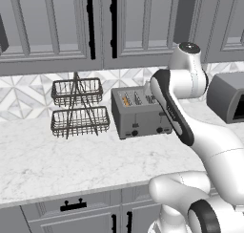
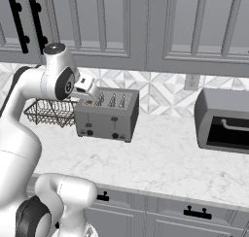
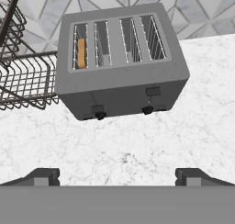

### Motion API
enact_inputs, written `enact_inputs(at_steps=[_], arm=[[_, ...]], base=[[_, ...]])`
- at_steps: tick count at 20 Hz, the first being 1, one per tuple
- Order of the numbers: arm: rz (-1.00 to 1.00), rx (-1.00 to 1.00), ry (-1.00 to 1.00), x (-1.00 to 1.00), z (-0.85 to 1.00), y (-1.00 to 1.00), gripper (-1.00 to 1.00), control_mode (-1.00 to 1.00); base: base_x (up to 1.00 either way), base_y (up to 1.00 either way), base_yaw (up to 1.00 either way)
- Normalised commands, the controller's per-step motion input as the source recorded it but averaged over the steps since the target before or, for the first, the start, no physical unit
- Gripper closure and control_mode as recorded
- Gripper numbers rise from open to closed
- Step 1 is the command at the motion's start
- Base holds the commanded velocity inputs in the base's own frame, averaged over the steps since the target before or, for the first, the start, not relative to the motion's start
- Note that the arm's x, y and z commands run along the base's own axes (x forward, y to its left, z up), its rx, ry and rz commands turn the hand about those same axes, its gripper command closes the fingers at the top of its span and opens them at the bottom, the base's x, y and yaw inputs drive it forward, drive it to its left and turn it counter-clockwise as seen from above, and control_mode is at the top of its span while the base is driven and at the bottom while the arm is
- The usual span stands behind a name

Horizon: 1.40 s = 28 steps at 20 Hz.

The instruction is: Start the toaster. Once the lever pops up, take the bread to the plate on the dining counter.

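Wire rack (image 3: 25, 78) on the far left, thin dark mesh in two tiers, all springy rods and open gaps; just beside it sits the toaster (image 3: 121, 62), a boxy grey metal block with four slots on top and small black knobs and levers low on its front; it looks heavy and rigid, so a push on a lever should not shove it across the table (image 3: 137, 145). The bread (image 3: 81, 53) stands upright in the leftmost slot, a tan slice with a darker crust, only its top edge showing; I'd judge it light, dry and crumbly, so pinch it gently across its flat faces near that top edge and lift straight up; squeeze hard and it breaks. The left lever (image 3: 97, 109) is a small stiff tab, likely smooth, so press it squarely from above or the finger slips off. The table is white marble with grey veins, hard and slick. The hand (image 3: 117, 176) hangs above the toaster's front, jaws spread wide, holding nothing. Far right stands a dark grey oven (image 2: 226, 119), smooth-sided.
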Motion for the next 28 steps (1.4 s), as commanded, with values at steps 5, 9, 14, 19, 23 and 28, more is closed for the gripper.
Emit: enact_inputs(at_steps=[5, 9, 14, 19, 23, 28], arm=[[0.00, 0.00, 0.00, 0.00, 0.00, 0.00, -1.00, -1.00], [0.00, 0.00, 0.00, 0.00, 0.00, 0.00, -1.00, -1.00], [0.00, 0.00, 0.00, 0.00, 0.00, 0.00, -1.00, -1.00], [0.00, 0.00, 0.00, 0.00, 0.00, 0.00, -1.00, -1.00], [0.00, 0.00, 0.00, 0.00, 0.00, 0.00, -1.00, -1.00], [0.00, 0.00, 0.00, 0.00, 0.00, 0.00, -1.00, -1.00]], base=[[0.00, 0.00, 0.00], [0.00, 0.00, 0.00], [0.00, 0.00, 0.00], [0.00, 0.00, 0.00], [0.00, 0.00, 0.00], [0.00, 0.00, 0.00]])
